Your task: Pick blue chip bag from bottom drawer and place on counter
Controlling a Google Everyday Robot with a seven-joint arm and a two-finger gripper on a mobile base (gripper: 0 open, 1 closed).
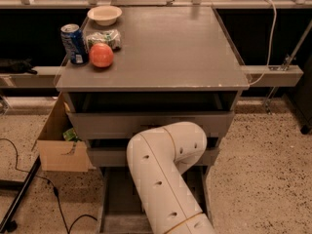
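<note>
- From my station I see the white arm (163, 179) rise from the bottom edge of the view, bend at a thick rounded elbow in front of the cabinet and turn in toward the drawers.
- The gripper is out of my sight: it lies low in the bottom drawer, behind the arm's own bulk, so I cannot tell how it stands or whether it has anything.
- The bottom drawer (117, 204) is pulled out toward me. I see a strip of its flat grey floor left of the arm; the arm covers the rest.
- I cannot find the blue chip bag. The bare strip of drawer floor does not show it, and the covered part is closed to me.
- The counter (165, 52) is a broad grey top, bare over its middle and right.
- Along its left side stand a blue soda can (74, 44), a pale bowl (104, 15), a green-and-white packet (103, 37) and a red-orange round fruit (101, 55), which touches the packet and sits just beside the can.
- A cardboard box (61, 145) stands on the speckled floor against the cabinet's left side, and a black cable (58, 199) runs across the floor near it.
</note>
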